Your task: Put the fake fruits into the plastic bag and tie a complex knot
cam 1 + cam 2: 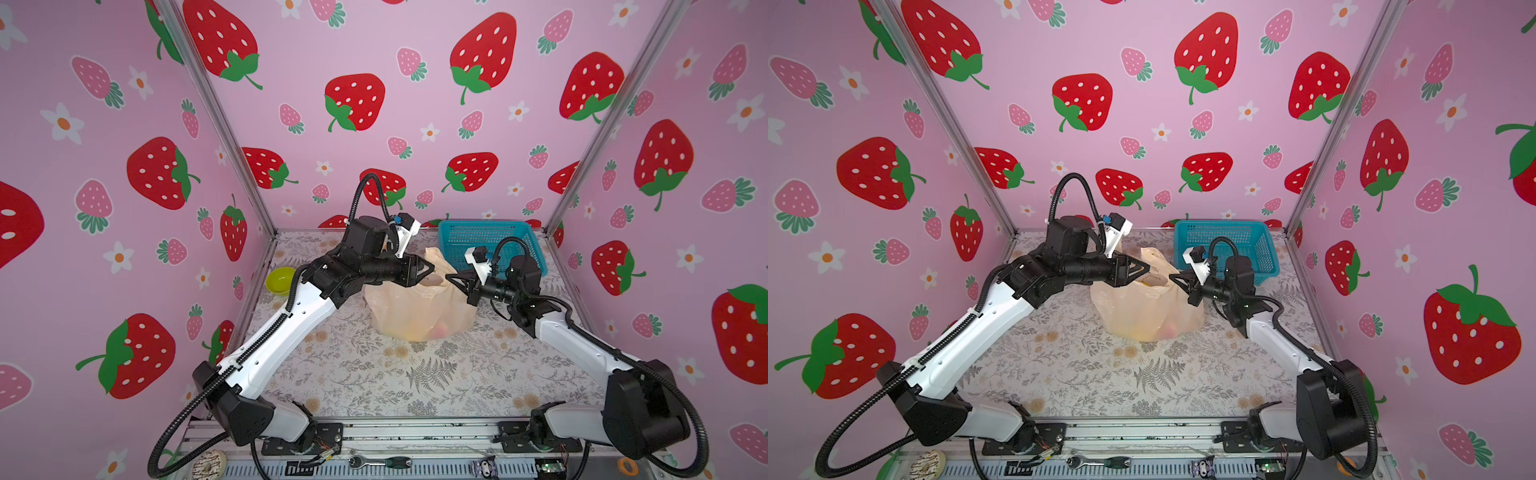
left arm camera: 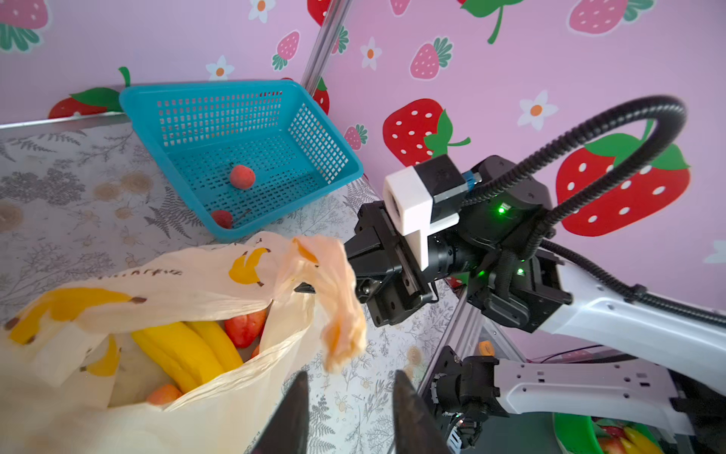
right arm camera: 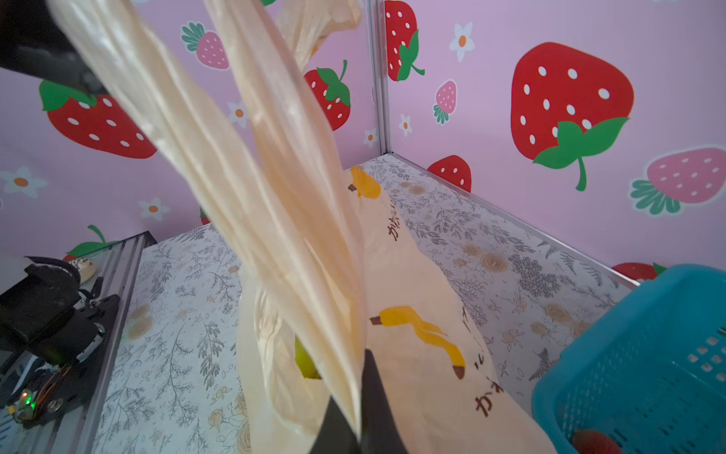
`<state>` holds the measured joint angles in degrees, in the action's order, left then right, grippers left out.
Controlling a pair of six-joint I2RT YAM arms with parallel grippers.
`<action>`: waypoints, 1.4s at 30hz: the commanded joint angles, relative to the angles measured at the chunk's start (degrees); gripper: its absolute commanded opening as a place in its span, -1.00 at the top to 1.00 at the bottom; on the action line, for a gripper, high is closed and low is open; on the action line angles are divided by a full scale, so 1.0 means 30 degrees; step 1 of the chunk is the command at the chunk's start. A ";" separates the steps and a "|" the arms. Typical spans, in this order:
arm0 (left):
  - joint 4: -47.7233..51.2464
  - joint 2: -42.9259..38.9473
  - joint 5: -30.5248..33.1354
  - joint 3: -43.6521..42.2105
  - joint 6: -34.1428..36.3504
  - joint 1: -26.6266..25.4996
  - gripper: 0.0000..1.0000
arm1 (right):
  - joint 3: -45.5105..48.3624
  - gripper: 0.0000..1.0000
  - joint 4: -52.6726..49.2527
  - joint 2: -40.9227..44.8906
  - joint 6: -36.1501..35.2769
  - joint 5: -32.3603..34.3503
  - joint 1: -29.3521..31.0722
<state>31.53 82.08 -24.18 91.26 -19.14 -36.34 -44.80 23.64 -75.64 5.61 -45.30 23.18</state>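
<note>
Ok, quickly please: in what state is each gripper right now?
Left gripper: open, holding nothing.
Right gripper: shut on a handle strip of the plastic bag.

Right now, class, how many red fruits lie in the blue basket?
2. One red fruit lies mid-floor in the blue basket; another in the corner nearest the plastic bag.

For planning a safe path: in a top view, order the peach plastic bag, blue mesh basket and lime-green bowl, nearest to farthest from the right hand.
From the right hand:
1. Thin peach plastic bag: its handle is gripped.
2. Blue plastic mesh basket: just behind, back right.
3. Small lime-green bowl: far left, beside the wall.
</note>
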 commanded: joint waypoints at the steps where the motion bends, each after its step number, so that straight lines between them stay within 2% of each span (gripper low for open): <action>1: -0.0264 -0.1220 0.1203 -0.0283 0.1064 0.0380 0.06 | 0.0309 1.00 0.1368 0.0150 0.2221 0.0363 -0.0022; 3: 0.0017 -0.1891 0.2242 -0.0558 0.1892 0.0422 -0.02 | 0.0283 1.00 0.1235 0.0103 0.2668 0.0517 -0.0022; 8: -0.0049 -0.4810 0.4378 -0.3193 0.4019 0.1187 -0.40 | 0.0326 1.00 0.1342 -0.0081 0.3580 0.0348 -0.0025; 11: -0.1481 -0.6268 0.3231 -0.5624 0.4673 0.3150 -0.54 | 0.0459 1.00 0.1467 -0.0075 0.3668 0.0278 -0.0025; 14: -0.2884 -0.6474 0.1075 -0.7341 0.5045 0.5053 -0.62 | 0.0430 1.00 0.1496 -0.0064 0.3713 0.0157 -0.0051; 18: -0.4827 -0.5827 0.0075 -0.8478 0.6300 0.5158 -0.69 | 0.0463 1.00 0.1437 0.0112 0.3610 0.0207 -0.0051; 21: -0.5644 -0.4895 -0.1030 -0.8504 0.6882 0.5117 -0.89 | 0.0507 1.00 0.1444 0.0154 0.3610 0.0214 -0.0051; 22: -0.6071 -0.4602 -0.1146 -0.8529 0.7125 0.5082 -0.95 | 0.0531 1.00 0.1452 0.0162 0.3610 0.0211 -0.0054; 25: -0.7303 -0.3911 -0.0473 -0.8685 0.7728 0.5047 -0.96 | 0.0540 1.00 0.1524 0.0115 0.3668 0.0085 -0.0051; 29: -0.8277 -0.3220 0.0005 -0.8531 0.8461 0.5044 -0.84 | 0.0531 1.00 0.1525 0.0206 0.3705 0.0070 -0.0053; 32: -0.8575 -0.2888 -0.0424 -0.8310 0.8782 0.4979 -0.65 | 0.0546 1.00 0.1470 0.0223 0.3811 0.0215 -0.0051; 38: -0.8986 -0.2588 -0.1061 -0.8501 1.0065 0.4621 -0.11 | 0.0736 1.00 0.1882 0.0230 0.4809 0.0851 -0.0051; 42: -0.8496 -0.2430 -0.1432 -0.8027 1.0808 0.4411 0.51 | 0.1021 1.00 0.2295 0.0265 0.5965 0.1781 -0.0051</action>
<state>6.85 74.59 -26.37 65.19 9.39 -22.65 -42.70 28.10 -75.64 19.94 -42.33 23.14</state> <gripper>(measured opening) 0.294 0.042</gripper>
